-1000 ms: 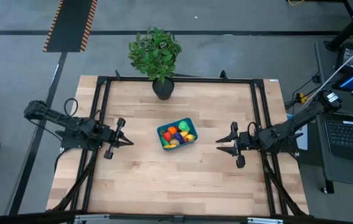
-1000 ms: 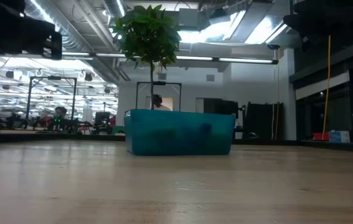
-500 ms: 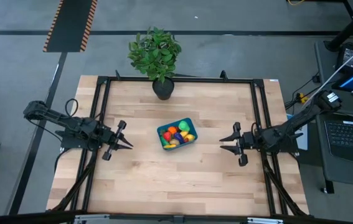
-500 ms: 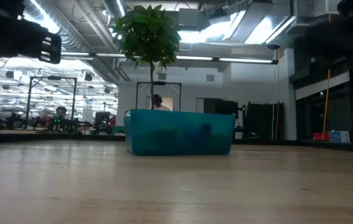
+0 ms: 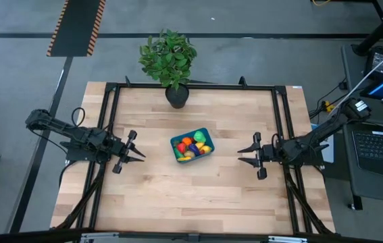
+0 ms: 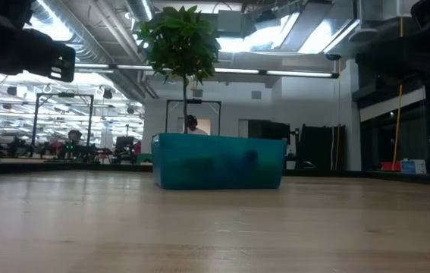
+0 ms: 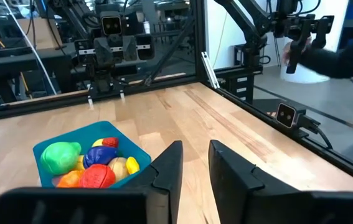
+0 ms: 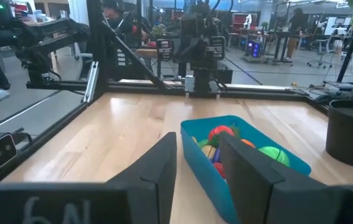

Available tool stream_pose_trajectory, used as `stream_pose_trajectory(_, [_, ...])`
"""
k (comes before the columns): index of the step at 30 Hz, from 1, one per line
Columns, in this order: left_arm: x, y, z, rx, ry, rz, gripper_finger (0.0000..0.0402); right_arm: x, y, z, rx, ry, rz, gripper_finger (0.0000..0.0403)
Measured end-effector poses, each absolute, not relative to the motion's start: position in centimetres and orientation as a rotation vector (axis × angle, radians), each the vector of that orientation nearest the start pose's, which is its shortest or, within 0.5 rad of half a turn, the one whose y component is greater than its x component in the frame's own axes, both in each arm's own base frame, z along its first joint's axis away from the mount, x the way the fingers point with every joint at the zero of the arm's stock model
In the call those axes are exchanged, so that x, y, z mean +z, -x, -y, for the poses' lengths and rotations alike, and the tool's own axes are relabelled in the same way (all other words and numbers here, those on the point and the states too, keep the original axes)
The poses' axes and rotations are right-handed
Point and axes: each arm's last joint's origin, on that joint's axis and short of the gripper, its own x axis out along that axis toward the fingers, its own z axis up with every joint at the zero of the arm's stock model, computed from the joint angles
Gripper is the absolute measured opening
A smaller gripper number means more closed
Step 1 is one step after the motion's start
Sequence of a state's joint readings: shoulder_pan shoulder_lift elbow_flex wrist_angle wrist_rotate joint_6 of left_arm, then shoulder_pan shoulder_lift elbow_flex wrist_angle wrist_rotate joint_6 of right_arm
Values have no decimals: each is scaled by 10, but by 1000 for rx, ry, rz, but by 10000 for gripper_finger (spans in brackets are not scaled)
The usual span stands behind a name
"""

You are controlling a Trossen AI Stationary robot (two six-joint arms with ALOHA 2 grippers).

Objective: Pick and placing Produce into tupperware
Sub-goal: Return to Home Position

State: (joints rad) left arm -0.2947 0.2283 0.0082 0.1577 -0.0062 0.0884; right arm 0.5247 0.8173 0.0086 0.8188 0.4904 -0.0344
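Note:
The teal tupperware (image 5: 173, 142) stands at the table's middle, its wall (image 6: 218, 161) broadside to the low view. The produce (image 5: 192, 144), red, orange, yellow, green and purple toys, lies piled inside it (image 7: 92, 162) (image 8: 238, 146). My left gripper (image 5: 141, 154) hovers level to the left of the tupperware, well apart from it. Its fingers stand a little open (image 7: 195, 146) with nothing between them. My right gripper (image 5: 240, 154) hovers level to the right of the tupperware, also apart from it. It is open by a small gap (image 8: 198, 140) and holds nothing.
A leafy potted plant (image 5: 176, 96) stands at the table's far edge behind the tupperware. A black metal frame (image 5: 110, 121) runs along the table's left, right and far sides. Bare wood (image 5: 191, 196) lies between the tupperware and the near edge.
My right gripper has drawn back a little toward the table's right edge and sunk lower, staying level. The tupperware and the produce have kept still.

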Motion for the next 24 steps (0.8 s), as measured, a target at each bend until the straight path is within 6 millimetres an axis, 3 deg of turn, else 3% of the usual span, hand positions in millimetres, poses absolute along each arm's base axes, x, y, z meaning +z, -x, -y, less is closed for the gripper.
stream_pose_trajectory(17, [162,-107,32,-290,-97,-49,99,162,-132,-61,36,21,8,126])
stream_pose_trajectory(24, [162,-107,32,-290,-97,-49,108,174,-127,-51,-5,-35,89,126])
